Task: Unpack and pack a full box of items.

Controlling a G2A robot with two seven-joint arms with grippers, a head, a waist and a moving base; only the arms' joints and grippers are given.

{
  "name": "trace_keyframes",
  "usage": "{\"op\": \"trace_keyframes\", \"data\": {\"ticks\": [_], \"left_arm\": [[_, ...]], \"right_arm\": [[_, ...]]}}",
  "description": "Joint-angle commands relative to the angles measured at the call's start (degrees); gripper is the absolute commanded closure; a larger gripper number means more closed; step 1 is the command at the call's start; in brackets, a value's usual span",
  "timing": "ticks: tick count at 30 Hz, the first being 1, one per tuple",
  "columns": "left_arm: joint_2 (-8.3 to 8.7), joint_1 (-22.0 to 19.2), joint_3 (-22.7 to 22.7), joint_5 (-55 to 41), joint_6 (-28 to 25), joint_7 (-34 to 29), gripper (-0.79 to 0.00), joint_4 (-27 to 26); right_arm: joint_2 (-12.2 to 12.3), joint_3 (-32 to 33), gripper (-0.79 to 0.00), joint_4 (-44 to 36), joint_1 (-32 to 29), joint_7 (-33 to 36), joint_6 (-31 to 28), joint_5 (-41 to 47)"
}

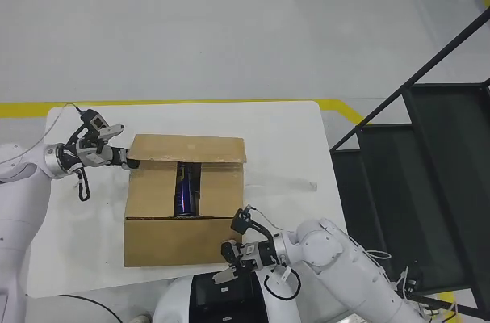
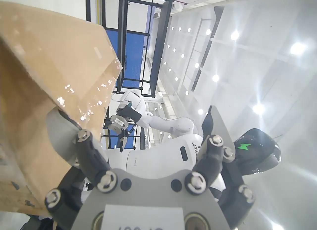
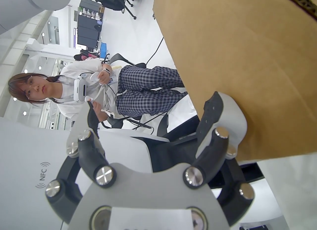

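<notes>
Box [image 1: 168,238] sits mid-way across the white table [image 1: 285,145], its flaps parted over a narrow gap, and a dark blue item [image 1: 186,190] shows inside. Your left gripper [image 1: 127,159] is at the far left corner: jaws spread, one finger touching the cardboard, gripping nothing. Your right gripper [image 1: 228,251] is at the near right corner — jaws spread too, one finger against the side wall, holding nothing.

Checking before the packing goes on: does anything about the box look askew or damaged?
Nothing looks damaged. The cardboard box sits square on the table; its top flaps leave a gap where a dark blue item shows.
</notes>
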Motion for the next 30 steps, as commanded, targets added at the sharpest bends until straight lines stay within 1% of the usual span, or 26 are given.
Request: {"op": "trace_keyframes", "data": {"ticks": [1, 4, 6, 7, 9, 12, 16, 20, 22, 27, 30], "left_arm": [[-0.12, -0.80, 0.37, -0.98, 0.21, 0.01, -0.785, 0.08], [-0.55, -2.50, 0.98, -2.62, 0.44, 0.01, -0.785, 1.00], [-1.12, -3.98, 1.64, -3.98, 1.37, 0.25, -0.785, 2.29], [-1.49, -4.81, 2.11, -4.55, 1.87, 0.74, -0.785, 3.00], [-2.41, -6.69, 3.35, -6.61, 4.75, 0.53, -0.785, 4.71], [-3.87, -10.03, 5.06, -8.36, 6.29, 1.68, -0.785, 8.16], [-5.90, -14.31, 7.70, -7.82, 5.46, 5.45, -0.785, 12.64], [-8.06, -17.63, 10.34, -6.61, 4.65, 10.67, -0.785, 16.79], [-9.22, -18.78, 11.51, -6.93, 5.66, 11.85, -0.785, 18.87], [-11.88, -21.50, 14.18, -5.41, 6.14, 17.41, -0.785, 24.07], [-13.03, -22.82, 15.95, -1.76, 4.42, 22.24, -0.785, 26.74]], "right_arm": [[0.15, 0.18, -0.785, 0.10, 0.03, -0.08, 0.00, 0.27], [0.36, 0.28, -0.785, 0.18, 0.19, -0.20, 0.09, 0.72], [0.49, 0.26, -0.785, 0.24, 0.32, -0.28, 0.18, 0.87], [0.55, 0.24, -0.785, 0.24, 0.38, -0.39, 0.28, 0.97], [0.66, 0.14, -0.785, 0.27, 0.47, -0.49, 0.41, 1.09], [0.81, -0.02, -0.785, 0.41, 0.65, -0.66, 0.72, 1.38], [1.03, -0.11, -0.785, 0.69, 0.69, -1.14, 0.94, 1.66], [1.28, -0.02, -0.785, 0.77, 0.45, -1.75, 0.78, 1.98], [1.42, 0.06, -0.785, 0.83, 0.28, -2.05, 0.69, 2.16], [1.80, 0.39, -0.785, 0.93, -0.18, -2.64, 0.41, 2.41], [2.04, 0.71, -0.785, 0.95, -0.44, -2.93, 0.30, 2.64]]}}
